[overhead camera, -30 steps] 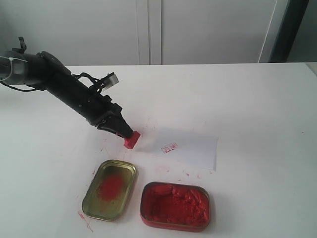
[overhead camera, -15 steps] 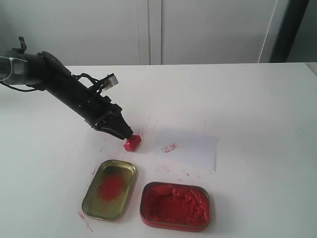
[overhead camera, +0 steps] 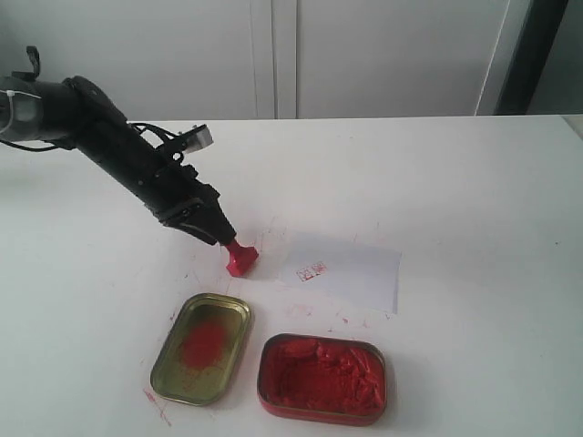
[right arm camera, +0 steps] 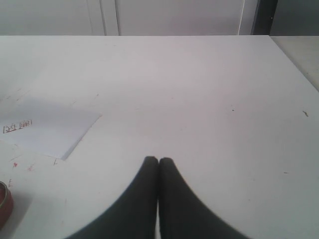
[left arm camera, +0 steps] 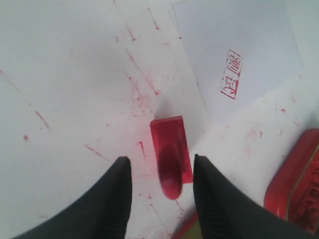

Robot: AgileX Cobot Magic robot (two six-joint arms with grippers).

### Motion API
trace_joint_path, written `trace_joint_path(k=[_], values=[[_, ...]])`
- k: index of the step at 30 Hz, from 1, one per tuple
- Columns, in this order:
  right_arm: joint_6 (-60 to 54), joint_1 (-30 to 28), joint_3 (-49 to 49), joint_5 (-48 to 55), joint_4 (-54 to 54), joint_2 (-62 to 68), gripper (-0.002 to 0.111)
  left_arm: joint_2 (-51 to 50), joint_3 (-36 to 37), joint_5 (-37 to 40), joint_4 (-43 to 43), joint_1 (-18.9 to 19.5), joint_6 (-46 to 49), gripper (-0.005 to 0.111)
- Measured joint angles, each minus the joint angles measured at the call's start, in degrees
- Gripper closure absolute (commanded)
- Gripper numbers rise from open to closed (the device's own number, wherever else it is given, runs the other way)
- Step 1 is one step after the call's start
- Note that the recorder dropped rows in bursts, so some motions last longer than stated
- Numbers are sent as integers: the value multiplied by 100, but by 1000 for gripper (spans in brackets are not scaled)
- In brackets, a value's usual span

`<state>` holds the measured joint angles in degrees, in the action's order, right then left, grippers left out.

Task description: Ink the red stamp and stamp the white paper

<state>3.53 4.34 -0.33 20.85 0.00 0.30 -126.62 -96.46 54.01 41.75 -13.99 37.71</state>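
Just beside the white paper (overhead camera: 351,269), the red stamp (overhead camera: 241,260) is standing on the table (overhead camera: 474,200). My left gripper (left arm camera: 160,159) is hanging over it, jaws spread, not gripping. My right gripper (right arm camera: 159,160) is pressing its jaws together, empty.

Black arm (overhead camera: 118,153), tapered ribbed black fingers (left arm camera: 112,204)

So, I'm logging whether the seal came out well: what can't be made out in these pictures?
- Characters of the print: too small in the exterior view, blurred in the left wrist view.
- Inked face of the red stamp: turned downward, hidden under its own body in all views.
- The red-paste tin: mostly cut off by the left wrist view's edge.
- The right gripper: outside the exterior view; only its fingertips show in its wrist view.
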Motion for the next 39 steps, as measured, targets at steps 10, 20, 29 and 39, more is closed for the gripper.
trace_joint_path(k=[10,20,29,39], values=[[0,0,0,0,0,0,108,22,-128,-111,-448,0,-177,83],[0,0,0,0,0,0,108,50,-128,15,-782,0,-555,107],[0,0,0,0,0,0,108,365,-128,-193,-1312,0,-1154,107],[0,0,0,0,0,0,108,579,-128,-151,-2940,-116,-2692,107]])
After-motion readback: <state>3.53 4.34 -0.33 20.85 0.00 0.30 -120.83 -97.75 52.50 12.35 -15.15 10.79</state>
